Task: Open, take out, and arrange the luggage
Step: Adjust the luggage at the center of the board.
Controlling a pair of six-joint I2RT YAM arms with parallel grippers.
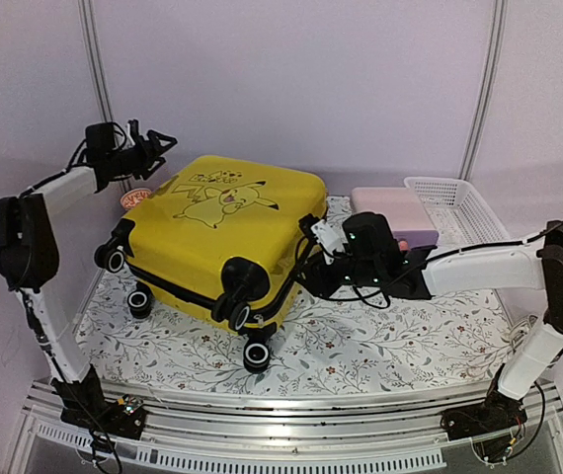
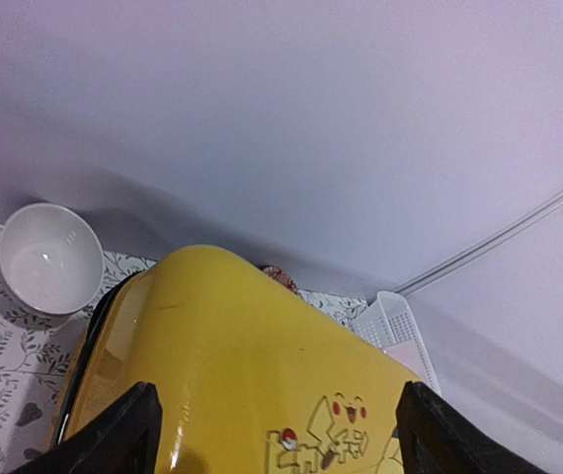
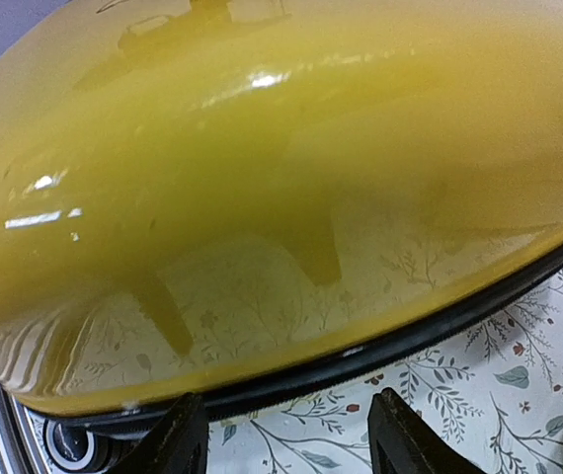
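The luggage is a glossy yellow suitcase lying flat on the floral cloth, its cartoon drawing facing up and its black wheels toward me. Its shells look closed along the black zipper trim. My left gripper hovers open above the case's back left corner, and the left wrist view shows the yellow shell below the left gripper. My right gripper is low at the case's right side. In the right wrist view the right gripper is open just short of the trim, holding nothing.
A pink box and a white mesh basket stand right behind my right arm. A small red-patterned bowl sits at the case's back left corner. A white bowl is on the cloth beside the case. The wall is close behind.
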